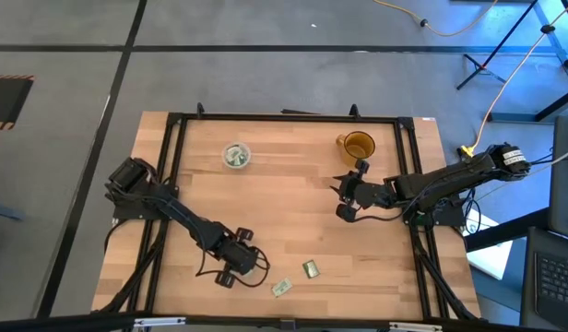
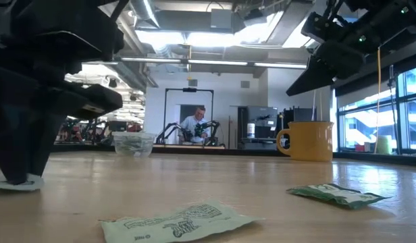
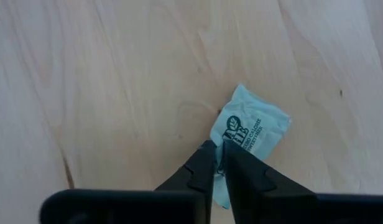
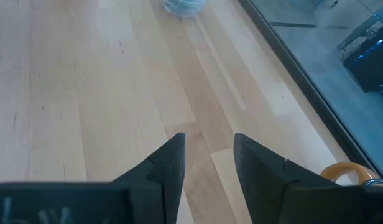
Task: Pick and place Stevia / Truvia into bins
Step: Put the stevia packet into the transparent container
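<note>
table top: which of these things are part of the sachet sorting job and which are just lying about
Part of the job:
- sachet pinched in the left hand
- two loose sachets
- clear cup, sachets already inside
- amber mug
- right hand, open, empty, near the mug

Just lying about:
- yellow cable on the floor
- person in the room behind

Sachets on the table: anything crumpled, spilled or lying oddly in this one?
Nothing is spilled. The two loose sachets lie flat near the front edge, slightly wrinkled and at different angles. The left gripper is closed on the corner of a third sachet. The clear cup and amber mug stand upright.
</note>
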